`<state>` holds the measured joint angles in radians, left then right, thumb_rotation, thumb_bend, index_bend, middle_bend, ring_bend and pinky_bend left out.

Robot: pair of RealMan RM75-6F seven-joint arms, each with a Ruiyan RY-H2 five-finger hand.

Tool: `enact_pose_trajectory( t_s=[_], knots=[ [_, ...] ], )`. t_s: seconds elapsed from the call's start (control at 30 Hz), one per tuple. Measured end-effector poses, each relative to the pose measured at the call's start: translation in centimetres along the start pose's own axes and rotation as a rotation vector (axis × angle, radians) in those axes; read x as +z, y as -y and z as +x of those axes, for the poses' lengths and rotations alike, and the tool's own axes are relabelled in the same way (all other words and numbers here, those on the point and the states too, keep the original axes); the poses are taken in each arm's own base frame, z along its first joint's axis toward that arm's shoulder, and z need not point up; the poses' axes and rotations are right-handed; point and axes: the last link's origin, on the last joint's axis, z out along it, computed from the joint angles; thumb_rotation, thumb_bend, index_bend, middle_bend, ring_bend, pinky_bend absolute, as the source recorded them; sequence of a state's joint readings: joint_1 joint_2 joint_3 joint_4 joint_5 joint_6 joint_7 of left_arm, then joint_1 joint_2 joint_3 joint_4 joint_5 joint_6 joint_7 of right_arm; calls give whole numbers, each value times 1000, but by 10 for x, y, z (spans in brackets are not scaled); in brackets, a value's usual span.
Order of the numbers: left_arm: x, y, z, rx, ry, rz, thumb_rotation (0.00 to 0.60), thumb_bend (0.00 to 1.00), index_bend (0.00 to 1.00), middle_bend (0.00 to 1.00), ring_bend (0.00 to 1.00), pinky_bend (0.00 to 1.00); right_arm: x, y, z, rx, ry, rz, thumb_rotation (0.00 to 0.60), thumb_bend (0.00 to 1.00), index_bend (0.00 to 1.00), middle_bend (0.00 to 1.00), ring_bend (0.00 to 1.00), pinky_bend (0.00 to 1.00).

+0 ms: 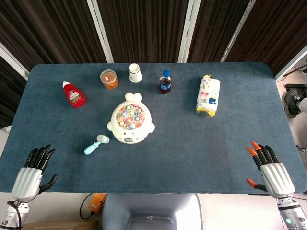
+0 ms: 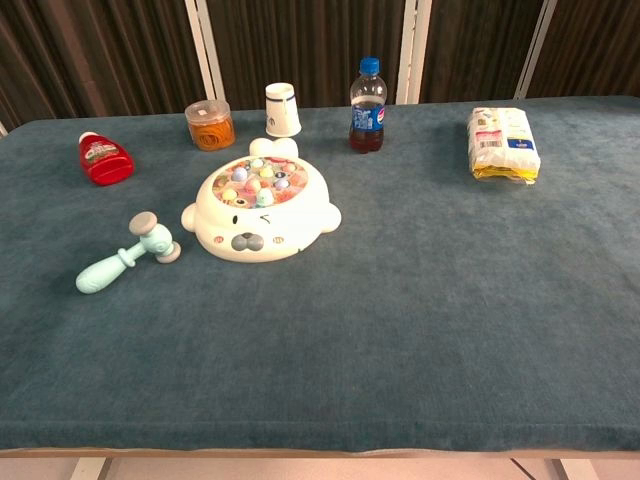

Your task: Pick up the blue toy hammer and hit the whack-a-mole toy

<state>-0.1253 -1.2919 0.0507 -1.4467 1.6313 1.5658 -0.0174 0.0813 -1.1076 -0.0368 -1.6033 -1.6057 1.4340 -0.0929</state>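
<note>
The pale blue toy hammer (image 1: 95, 144) (image 2: 125, 254) lies flat on the table, just left of the whack-a-mole toy (image 1: 130, 125) (image 2: 260, 210), a white animal-shaped base with several coloured pegs on top. My left hand (image 1: 33, 171) hovers at the table's near left edge, fingers apart and holding nothing, well short of the hammer. My right hand (image 1: 269, 169) hangs at the near right edge, fingers spread and empty. Neither hand shows in the chest view.
Along the back are a red bottle (image 1: 74, 94) (image 2: 102, 159) on its side, an orange-filled jar (image 1: 109, 79) (image 2: 209, 124), a white cup (image 1: 135, 73) (image 2: 282, 109) and a dark soda bottle (image 1: 165, 81) (image 2: 367, 105). A snack bag (image 1: 208, 96) (image 2: 503, 143) lies at the right.
</note>
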Motion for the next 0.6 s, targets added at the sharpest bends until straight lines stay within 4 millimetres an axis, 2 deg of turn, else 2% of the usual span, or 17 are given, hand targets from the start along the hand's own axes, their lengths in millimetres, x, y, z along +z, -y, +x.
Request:
enact_pose_trajectory(
  t_s=[0.17,0.3,0.4,0.6],
  knots=[
    [2,-7,-9,-61,64,-7,600,341,0,0,0,0,3,5,-3,-1,9,9,600,253,0,0,0,0],
    [14,-20,-22,-168,95,-6,600,431,0,0,0,0,6,8,-5,2,22,24,600,253,0,0,0,0],
    [27,-30,-30,-218,118,14,600,434,0,0,0,2,9,10,-6,1,25,29,600,253,0,0,0,0],
    [69,-45,-38,-241,84,93,600,390,0,41,0,29,11,16,-6,10,25,61,600,253,0,0,0,0]
  ],
)
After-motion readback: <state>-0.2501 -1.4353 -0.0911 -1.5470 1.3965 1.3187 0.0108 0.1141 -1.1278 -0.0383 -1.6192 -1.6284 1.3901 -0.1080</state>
